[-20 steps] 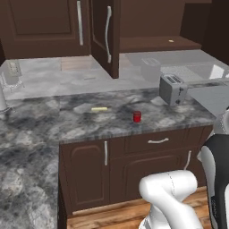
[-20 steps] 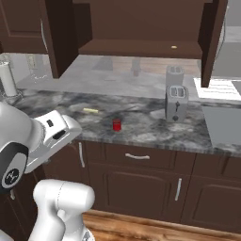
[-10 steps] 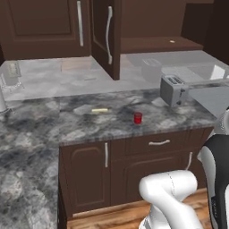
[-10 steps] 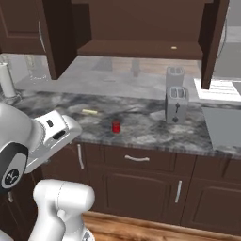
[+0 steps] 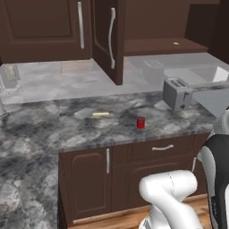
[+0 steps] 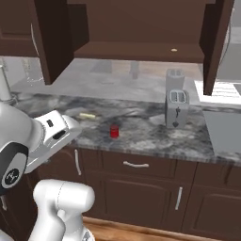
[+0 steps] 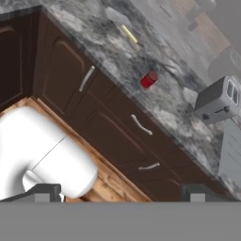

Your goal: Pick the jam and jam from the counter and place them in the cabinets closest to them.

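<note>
One small bright red jam jar (image 5: 141, 122) (image 6: 114, 131) stands upright on the grey marble counter (image 5: 89, 129), near its front edge. In the hand view the jam (image 7: 149, 79) sits far beyond my gripper (image 7: 121, 192), whose dark fingertips (image 7: 44, 190) are spread wide with nothing between them. The gripper is open, low, in front of the lower cupboards. Above the counter, the dark brown cabinets have a door (image 5: 109, 38) swung open, showing a brown shelf (image 5: 165, 44) (image 6: 132, 51).
A silver toaster (image 5: 177, 93) (image 6: 177, 104) (image 7: 217, 100) stands right of the jar. A thin yellow stick (image 5: 100, 114) (image 6: 87, 115) lies to its left. Low cupboards (image 5: 107, 161) sit under the counter, which turns a corner at the left. My white arm (image 6: 42, 136) crosses the lower left.
The whole scene has slid slightly lower in both base views, so the camera moved. The jar, stick and toaster keep their places on the counter.
</note>
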